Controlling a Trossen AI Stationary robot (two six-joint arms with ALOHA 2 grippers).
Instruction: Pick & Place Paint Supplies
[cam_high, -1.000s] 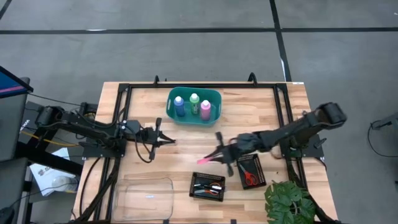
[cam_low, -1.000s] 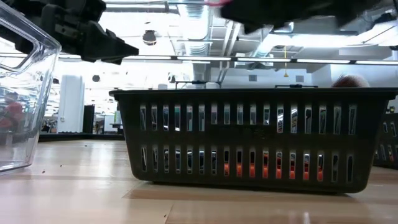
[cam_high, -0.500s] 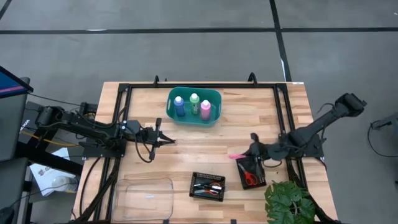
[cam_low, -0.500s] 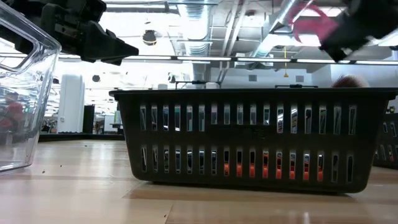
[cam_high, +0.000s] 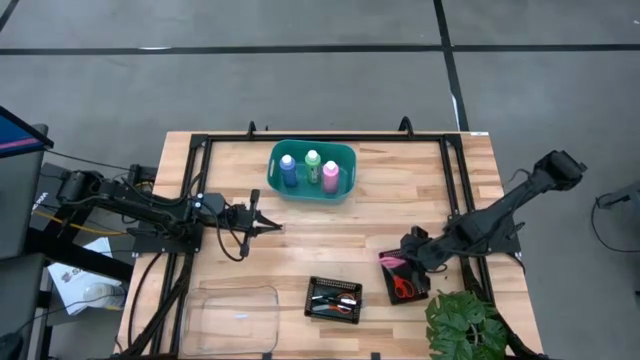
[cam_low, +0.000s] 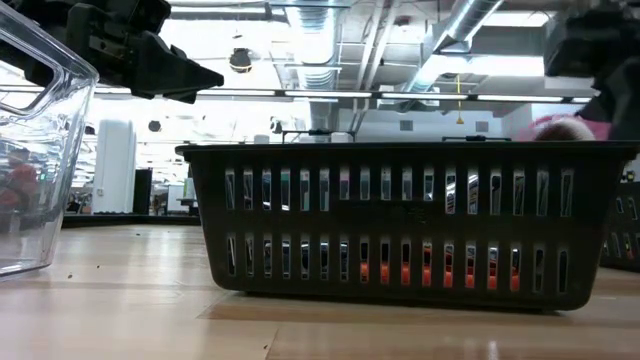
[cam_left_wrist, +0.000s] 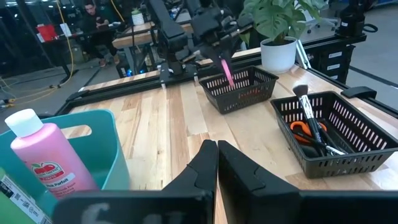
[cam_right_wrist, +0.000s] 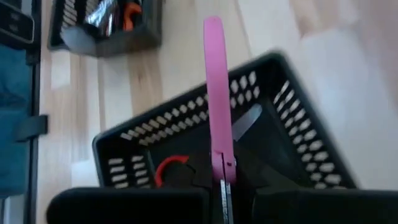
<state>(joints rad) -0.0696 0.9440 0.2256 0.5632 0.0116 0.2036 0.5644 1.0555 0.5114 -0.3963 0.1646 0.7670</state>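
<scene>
- While my right gripper (cam_high: 398, 262) is hanging over the black mesh tray (cam_high: 404, 279) near the right edge of the table (cam_high: 400, 190), its fingers are clamped on the pink-handled scissors (cam_right_wrist: 214, 99), whose handle is sticking out past the fingertips above the tray's inside.
- Red-handled scissors (cam_high: 401, 287) are lying on the floor of that same tray.
- My left gripper (cam_high: 272, 227) is hovering with its fingers pressed together and nothing between them, over bare wood at the table's left-centre, below the teal basket (cam_high: 345, 160) in the high view.
- Three white-capped bottles are standing upright in the teal basket: blue bottle (cam_high: 288, 171), green bottle (cam_high: 312, 168), pink bottle (cam_high: 330, 176).
- On the pink bottle's label I am reading a red apple picture and the word "Parfait"; the finer print is too small to read.
- A second black mesh tray (cam_high: 334, 298) near the table's front edge is holding dark brushes (cam_left_wrist: 309, 115) and orange-handled scissors (cam_left_wrist: 306, 129).
- A clear plastic bin (cam_high: 232, 317) is sitting at the front left, and a potted plant (cam_high: 465, 326) at the front right corner.
</scene>
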